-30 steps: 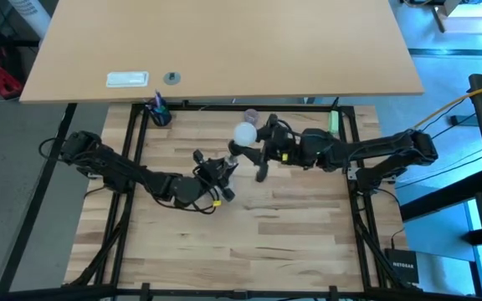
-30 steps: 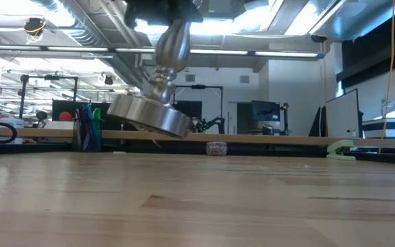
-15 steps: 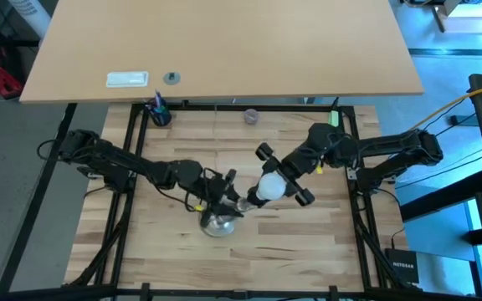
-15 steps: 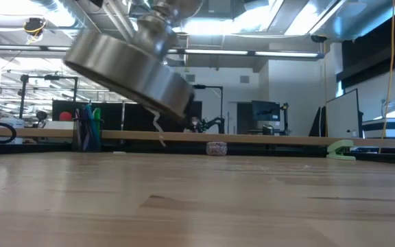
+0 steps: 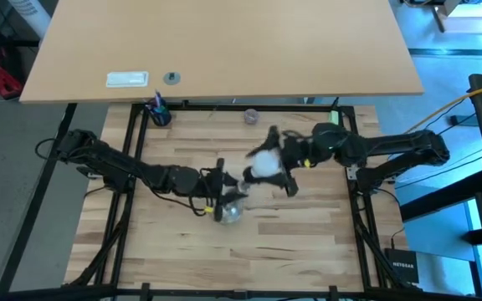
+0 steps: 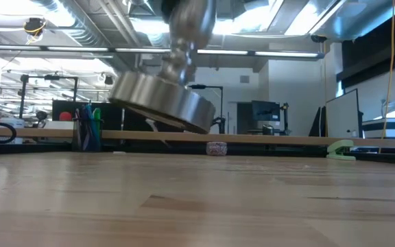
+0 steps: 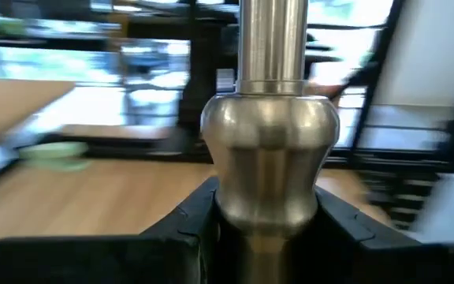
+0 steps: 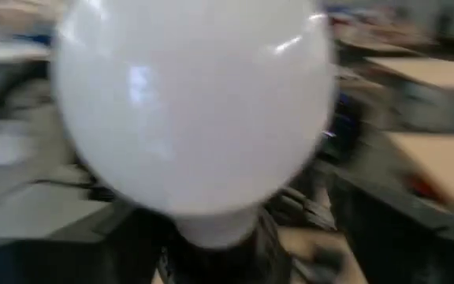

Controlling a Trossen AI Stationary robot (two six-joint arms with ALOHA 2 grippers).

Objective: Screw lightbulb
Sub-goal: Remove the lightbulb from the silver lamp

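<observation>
Two arms meet above the middle of the table [image 5: 308, 242], nearer its back edge than its front, as I work the screwing step. My left gripper [image 7: 265, 225] is clamped on the silvery stand [image 6: 166, 103], which hangs tilted clear of the wood. My right gripper [image 5: 276, 160] reaches in around the lightbulb [image 5: 264, 166], which sits with its neck at the stand's socket; whether those fingers grip the globe or stand slack around it, I cannot tell. To do this well, I judge, I must hold the stand steady, keep bulb and socket on one line, and turn gently so the thread does not cross.
</observation>
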